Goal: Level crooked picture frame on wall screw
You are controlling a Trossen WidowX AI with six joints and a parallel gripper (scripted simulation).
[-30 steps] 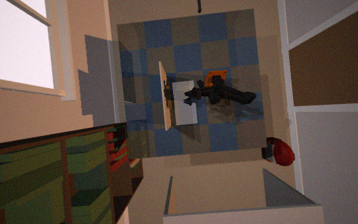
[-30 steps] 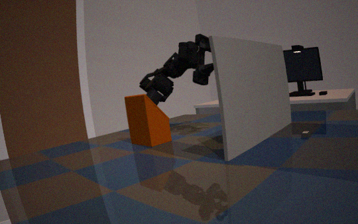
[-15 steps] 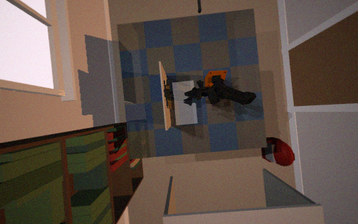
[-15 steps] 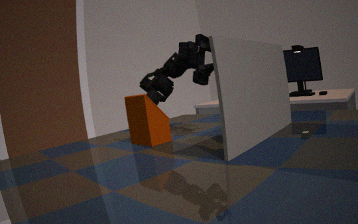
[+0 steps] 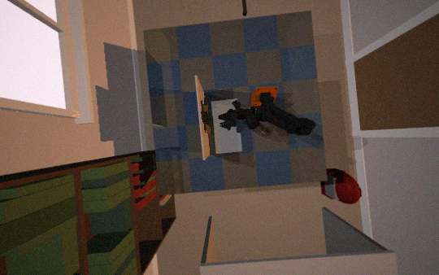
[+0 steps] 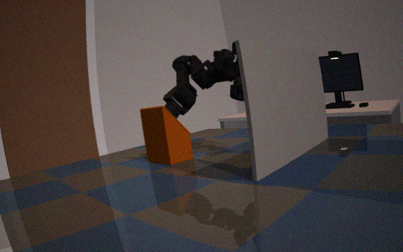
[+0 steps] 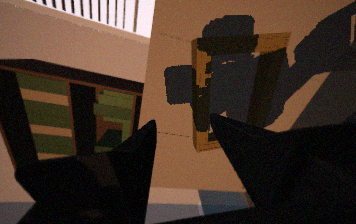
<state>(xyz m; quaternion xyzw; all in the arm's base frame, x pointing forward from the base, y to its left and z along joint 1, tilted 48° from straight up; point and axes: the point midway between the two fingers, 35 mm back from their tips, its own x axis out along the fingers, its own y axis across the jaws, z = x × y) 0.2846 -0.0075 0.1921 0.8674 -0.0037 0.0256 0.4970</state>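
Observation:
The picture frame [image 5: 206, 108] [image 7: 200, 57] has a wooden border and hangs on the upright board [image 5: 198, 86] [image 6: 285, 93] [image 7: 172, 50]. In the wrist view its top bar rises to the right, while faint dashed lines on the board slope down to the right, so it looks tilted. Dark arm shadows cover much of it. The screw and the notched strip are hidden. My gripper [image 5: 221, 122] [image 7: 183, 120] is open and empty, in front of the board. In the wrist view the right fingertip overlaps the frame's lower part; contact cannot be told. The board partly hides the gripper in the exterior view.
The arm stands on an orange base block [image 5: 258, 98] [image 6: 166, 136]. A pale rectangular sheet [image 5: 228, 140] lies below the gripper, on the robot side of the board. A shelf unit [image 5: 77, 216], a red round object [image 5: 347, 187] and a desk with a monitor [image 6: 341, 72] stand farther off.

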